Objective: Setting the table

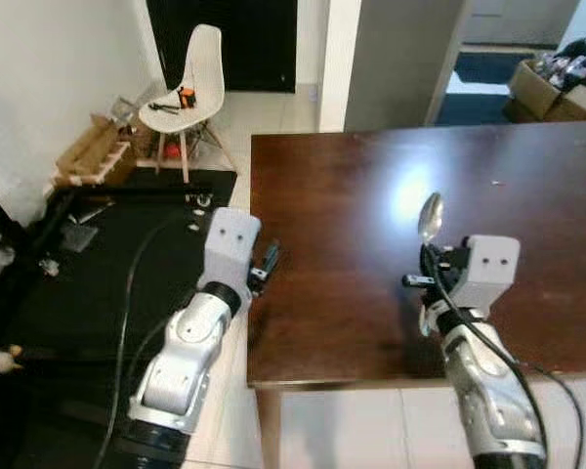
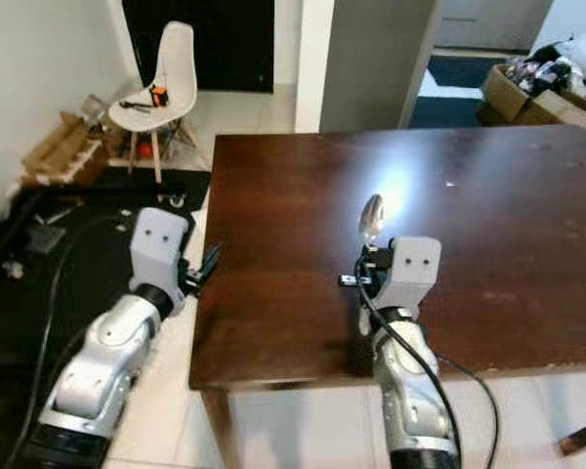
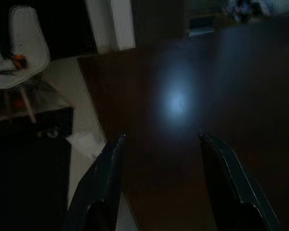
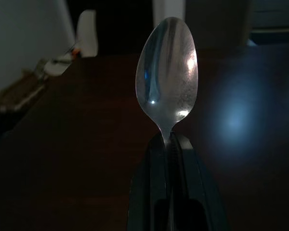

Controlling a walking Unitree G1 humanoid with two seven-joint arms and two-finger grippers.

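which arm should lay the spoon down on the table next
Right. The right gripper is shut on the spoon and is held over the dark wooden table. The left gripper is open with nothing in it, at the table's left edge.

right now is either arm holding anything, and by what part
The right end effector is shut on a spoon, pinching its handle just below the bowl. The left end effector is open and holds nothing.
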